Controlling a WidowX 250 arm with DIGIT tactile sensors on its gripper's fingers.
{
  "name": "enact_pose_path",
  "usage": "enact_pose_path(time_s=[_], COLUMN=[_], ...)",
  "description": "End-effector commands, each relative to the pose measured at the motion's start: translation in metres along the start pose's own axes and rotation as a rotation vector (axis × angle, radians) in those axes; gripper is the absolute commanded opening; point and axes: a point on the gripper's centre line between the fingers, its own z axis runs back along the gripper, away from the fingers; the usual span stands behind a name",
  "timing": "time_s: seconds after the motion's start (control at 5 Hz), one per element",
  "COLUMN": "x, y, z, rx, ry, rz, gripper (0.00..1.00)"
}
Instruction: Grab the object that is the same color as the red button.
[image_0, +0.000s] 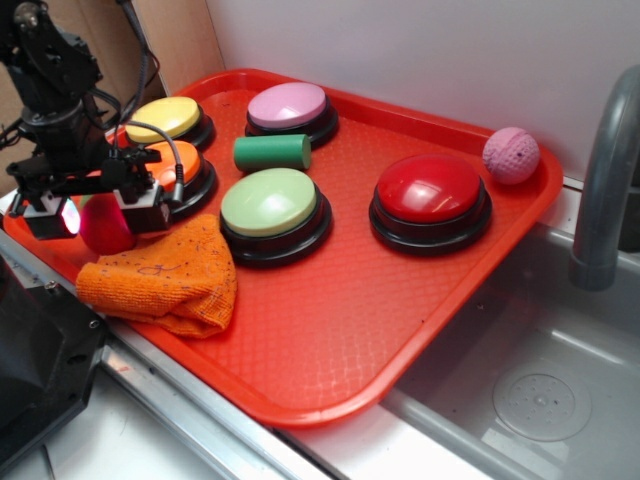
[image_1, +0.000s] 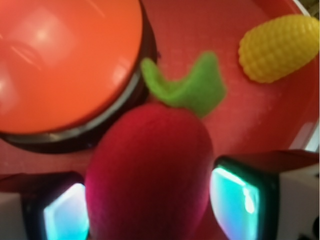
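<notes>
The red fruit (image_1: 150, 175) could slip out. It is round and smooth, and only the 2 pads (image_1: 235, 200) will touch it, 1 on each side. If the squeeze is too soft, the fruit may pop out when the arm lifts. If the arm swings right, it may bump the orange button (image_1: 65, 65), which sits just beside the fruit. The orange cloth (image_0: 165, 280) lies close too, and a low finger could snag it.

The fingers (image_0: 100, 215) are open, with the fruit between them. In the wrist view the right pad looks close to the fruit's side. The left pad sits right at its other side. I cannot tell if it is a hold yet, or how tight it is.

The fruit is at the left edge of the red tray (image_0: 330, 350), near the cloth and the orange button. Its green leaf (image_1: 190, 87) points away from the fingers. The red button (image_0: 430, 195) sits well apart, on the right side of the tray. A yellow corn toy (image_1: 280, 47) lies near the fruit.
</notes>
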Motion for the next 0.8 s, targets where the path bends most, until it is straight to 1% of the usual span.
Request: enact_pose_path(time_s=[0.0, 0.2, 0.4, 0.6], x=[0.003, 0.004, 0.005, 0.003], y=[0.004, 0.002, -0.005, -0.016], z=[0.003, 0.012, 0.037, 0.064], rx=[-0.025, -0.028, -0.062, -0.087], ry=[-0.052, -0.071, -0.057, -0.067], rz=[0.046, 0.033, -0.015, -0.103], gripper=[0.15, 0.00, 0.00, 0.00])
